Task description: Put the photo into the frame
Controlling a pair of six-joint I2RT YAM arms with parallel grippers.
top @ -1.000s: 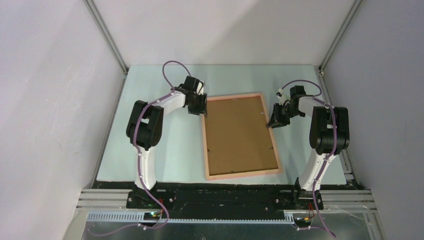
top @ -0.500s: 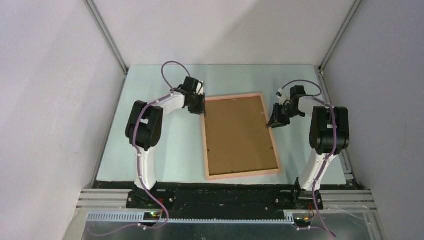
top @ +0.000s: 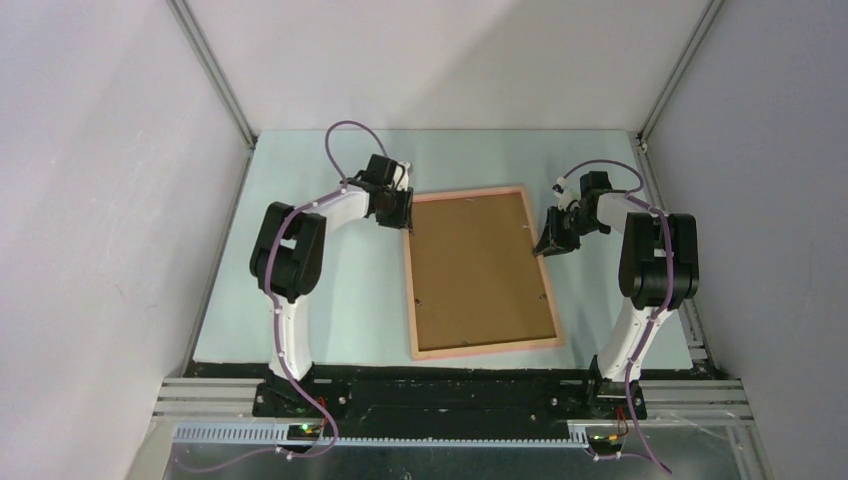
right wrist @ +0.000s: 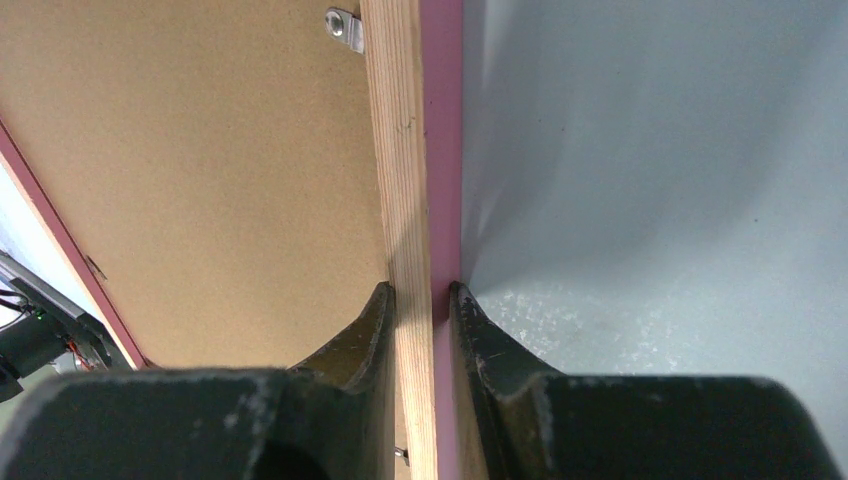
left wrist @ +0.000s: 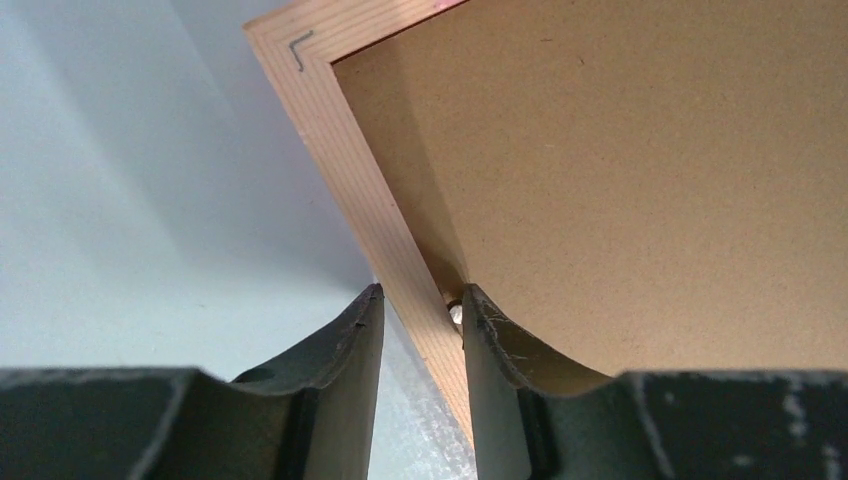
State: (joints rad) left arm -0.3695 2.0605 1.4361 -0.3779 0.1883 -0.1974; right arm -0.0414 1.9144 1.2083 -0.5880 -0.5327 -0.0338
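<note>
The frame (top: 487, 349) lies lengthwise between the two: right gripper (right wrist: 421, 295) clamps its right rail, left gripper (left wrist: 421, 297) straddles the left rail, grip unclear

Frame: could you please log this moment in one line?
left gripper: astride frame rail, grip unclear | right gripper: clamps frame rail | backing board: faces up

i see two matching arms: the left arm (top: 290, 250) and right arm (top: 655, 260) have white links and bulky black joint housings. a purple cable (top: 340, 135) loops along each. the base plates (top: 290, 397) are black. the left gripper (left wrist: 420, 296) has dark, scuffed, curved fingers (left wrist: 340, 380).
</note>
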